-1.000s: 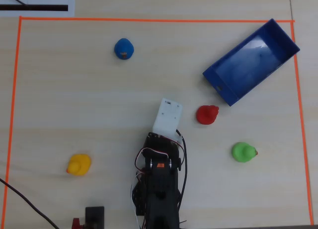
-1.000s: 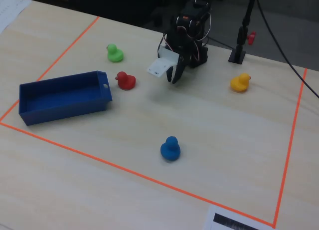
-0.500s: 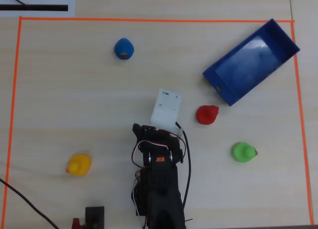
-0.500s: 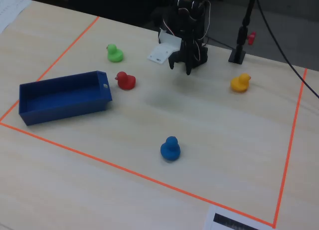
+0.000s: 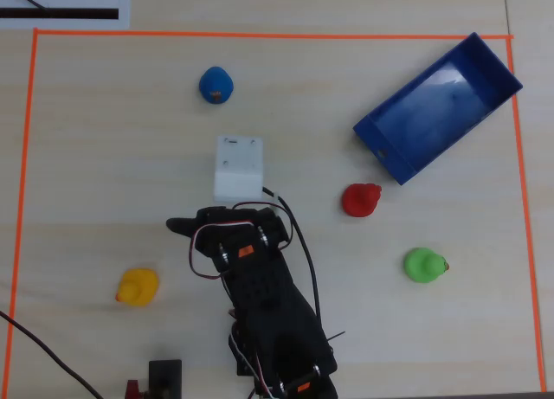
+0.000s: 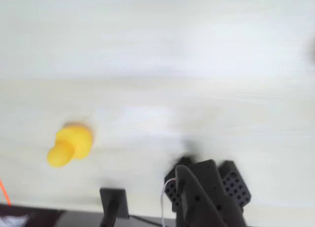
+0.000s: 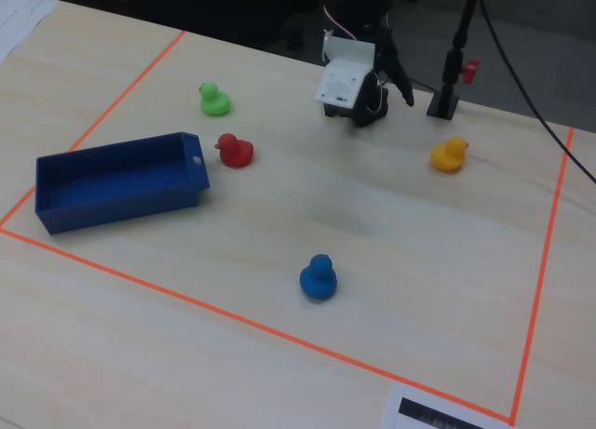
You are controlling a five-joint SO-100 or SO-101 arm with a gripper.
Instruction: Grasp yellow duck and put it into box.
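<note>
The yellow duck (image 5: 137, 286) sits alone on the tabletop (image 5: 104, 139) near the arm's base, well apart from the box (image 5: 437, 109) — nothing holds it. The hand (image 5: 179, 227) hangs empty above the wood; its jaws are parted. The toy looks light, smooth and probably squashy — pinch the round body across its flanks, not the head.

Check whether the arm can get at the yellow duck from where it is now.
Probably yes. The yellow duck sits alone on bare table beside the arm, with nothing between them; the other ducks and the box are off on the far side.
</note>
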